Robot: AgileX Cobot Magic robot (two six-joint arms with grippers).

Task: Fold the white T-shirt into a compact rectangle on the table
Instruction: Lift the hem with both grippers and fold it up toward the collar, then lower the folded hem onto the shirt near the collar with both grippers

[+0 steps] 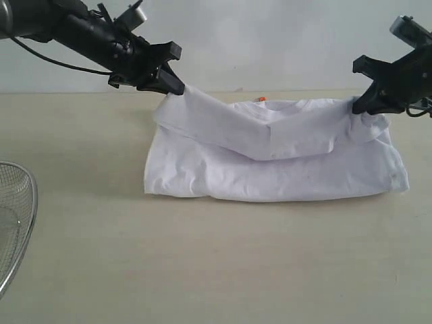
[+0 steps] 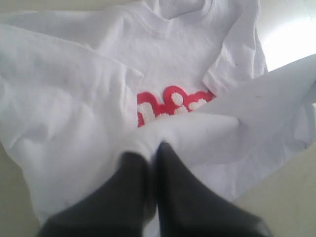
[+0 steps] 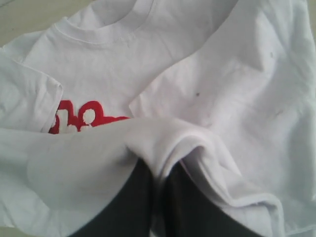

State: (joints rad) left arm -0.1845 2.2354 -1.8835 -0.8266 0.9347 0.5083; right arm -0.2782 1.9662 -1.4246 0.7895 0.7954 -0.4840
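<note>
Centrally on the pale beige surface [image 1: 202, 270], smooth and faintly grained, lies the white T-shirt [image 1: 270, 172]. It is soft matte cotton, gathered into a rough wide rectangle with a rumpled, rounded near edge. Its upper layer is raised at two corners, and the cloth between them sags in a shallow V-shaped fold across the body of the shirt.

The left tool [image 1: 177, 89], black and wedge-shaped, is clamped tight on a pinch of fabric at the shirt's left raised corner. The right tool [image 1: 359, 106] is likewise closed on the cloth at the right raised corner. In both wrist views the dark, smooth fingers [image 2: 182, 197] press together with white cotton bunched over their tips in thick, rolled creases.

Beneath the lifted layer a strip of the red chest banner [image 2: 170, 98] shows, with a scalloped edge and puffy white lettering. The ribbed collar [image 3: 98, 33] curves above it. A small orange tag [image 1: 261, 99] sits at the shirt's far edge.

A round wire-mesh basket [image 1: 15, 216], shiny and finely gridded, rests at the left edge of the exterior view, well apart from the shirt.
</note>
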